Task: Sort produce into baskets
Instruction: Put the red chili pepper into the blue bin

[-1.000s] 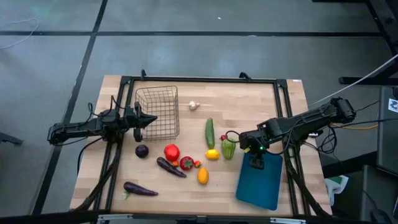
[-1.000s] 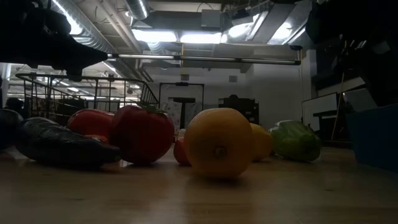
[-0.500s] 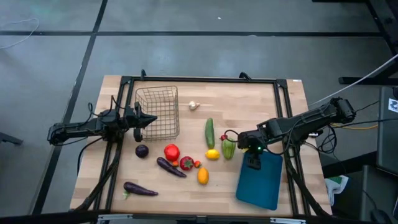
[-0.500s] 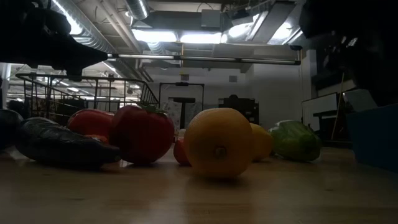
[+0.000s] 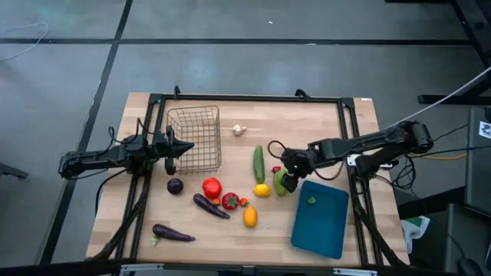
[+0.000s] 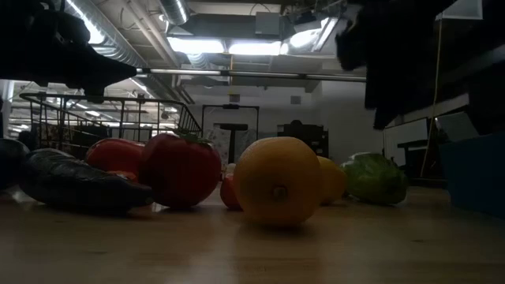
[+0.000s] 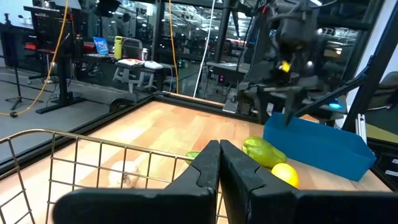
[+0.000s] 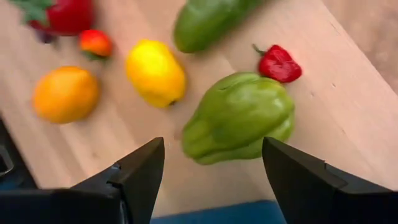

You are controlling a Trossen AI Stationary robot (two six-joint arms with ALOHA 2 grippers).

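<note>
My right gripper (image 8: 211,180) is open. It hangs over the green pepper (image 8: 239,118), which lies on the table left of the teal tray (image 5: 322,226); its fingers are well above the pepper, toward its tray side, without touching it. A small green piece (image 5: 311,201) lies on the tray. The lemon (image 8: 155,71), orange (image 8: 65,93), cucumber (image 5: 259,163), tomatoes (image 5: 212,186), eggplants (image 5: 209,205) and garlic (image 5: 240,129) lie on the table. My left gripper (image 5: 188,147) is shut and empty at the left wall of the wire basket (image 5: 196,138).
A small red pepper (image 8: 278,64) lies just beyond the green pepper. A round dark eggplant (image 5: 175,185) and a long one (image 5: 173,233) lie at the near left. A black frame (image 5: 253,98) runs round the table's edges. Bare wood lies between the basket and the cucumber.
My right gripper has gone from over the teal tray toward the table's left and a little toward the far edge, and now hangs over the green pepper. A small green piece now shows on the tray where the gripper stood.
</note>
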